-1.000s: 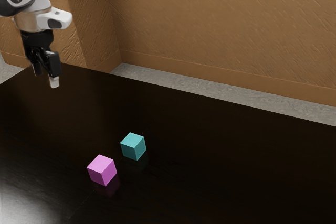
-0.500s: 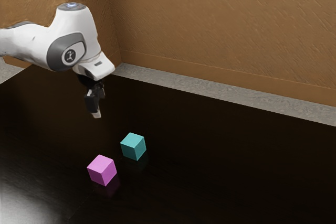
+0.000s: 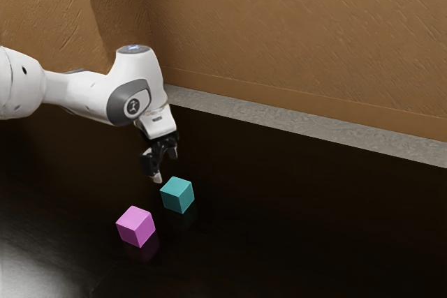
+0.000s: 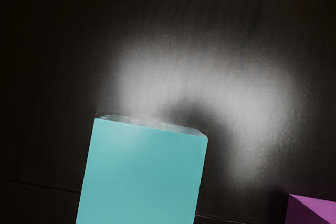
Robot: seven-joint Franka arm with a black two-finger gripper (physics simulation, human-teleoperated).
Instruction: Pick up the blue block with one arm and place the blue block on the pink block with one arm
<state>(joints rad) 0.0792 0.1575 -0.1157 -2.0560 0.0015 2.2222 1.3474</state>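
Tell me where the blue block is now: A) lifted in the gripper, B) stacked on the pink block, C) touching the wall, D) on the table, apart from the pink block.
D: the blue block rests on the table, clear of the pink block.

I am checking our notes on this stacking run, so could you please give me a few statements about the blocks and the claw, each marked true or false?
1. The blue block sits on the table. True.
2. The claw has the blue block lifted off the table. False: the claw hangs just above the block, toward the exterior view's left, and the block rests on the table.
3. The blue block is stacked on the pink block. False: the two sit apart, both on the table.
4. The pink block lies toward the exterior view's left of the blue block. True.
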